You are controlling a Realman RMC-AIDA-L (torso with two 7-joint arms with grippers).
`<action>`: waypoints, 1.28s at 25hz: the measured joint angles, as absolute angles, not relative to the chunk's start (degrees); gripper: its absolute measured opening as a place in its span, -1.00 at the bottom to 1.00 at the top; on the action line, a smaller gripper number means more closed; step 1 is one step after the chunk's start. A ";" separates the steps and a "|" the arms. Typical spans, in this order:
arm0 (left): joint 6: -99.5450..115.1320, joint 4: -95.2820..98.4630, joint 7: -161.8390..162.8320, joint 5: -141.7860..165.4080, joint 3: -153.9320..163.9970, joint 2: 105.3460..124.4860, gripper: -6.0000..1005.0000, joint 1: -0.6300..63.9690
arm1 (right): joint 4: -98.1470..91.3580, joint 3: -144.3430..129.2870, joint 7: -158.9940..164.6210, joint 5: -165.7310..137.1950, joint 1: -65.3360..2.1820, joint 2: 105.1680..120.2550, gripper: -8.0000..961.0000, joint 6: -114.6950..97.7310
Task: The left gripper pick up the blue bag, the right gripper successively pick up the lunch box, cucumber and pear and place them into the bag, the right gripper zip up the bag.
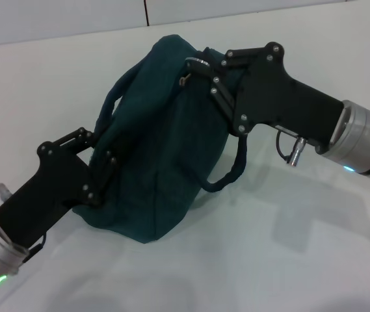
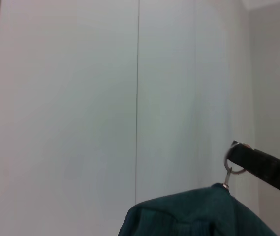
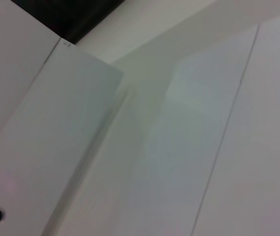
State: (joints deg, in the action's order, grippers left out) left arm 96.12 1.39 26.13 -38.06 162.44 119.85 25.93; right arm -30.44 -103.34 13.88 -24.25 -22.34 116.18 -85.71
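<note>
Right now your blue bag [image 1: 165, 149] stands upright on the white table [image 1: 289, 260], roughly in the middle of the head view, bulging and slumped a little toward the robot's left. Your left gripper [image 1: 103, 162] comes in from the lower left and is pressed against the bag's left side, its fingers closing on the fabric near the dark carry strap [image 1: 110, 107] that arches up there. Your right gripper [image 1: 198, 68] reaches in from the right and sits at the top of the bag, its fingertips pinched together at the small metal ring of the zipper pull [image 1: 186, 79]. A second strap [image 1: 233, 172] hangs loose in a loop off the bag's right side, below the right gripper's body, its low end close to the table.

From the left wrist view you see only the top hump of the bag [image 2: 194, 214] at the lower edge, with the zipper pull [image 2: 227, 172] standing up from it and a black finger of the right gripper [image 2: 258, 164] holding the ring from the side. Behind is a pale panelled wall [image 2: 80, 123].

Your right wrist view shows nothing of the bag, just pale wall panels [image 3: 203, 147] and a dark strip at one corner. You cannot see the lunch box, cucumber or pear in any view
</note>
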 joint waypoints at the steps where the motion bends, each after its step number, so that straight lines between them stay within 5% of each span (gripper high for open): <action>1: 96.13 1.27 25.60 -38.00 162.46 119.83 -0.43 25.78 | -30.16 -103.40 13.89 -23.68 -22.31 116.18 -0.97 -85.75; 10: 94.72 0.76 25.10 -39.62 162.27 119.89 -0.56 25.22 | -29.35 -102.46 13.80 -23.08 -22.32 116.02 -0.97 -85.72; 15: 94.73 1.04 24.64 -39.63 162.24 119.88 -0.80 25.48 | -29.07 -102.39 13.79 -23.00 -22.32 116.08 -0.97 -85.69; 32: 95.11 -0.22 20.29 -41.41 162.67 119.55 -0.87 24.19 | -27.64 -103.74 14.18 -18.82 -21.50 116.19 -0.97 -86.69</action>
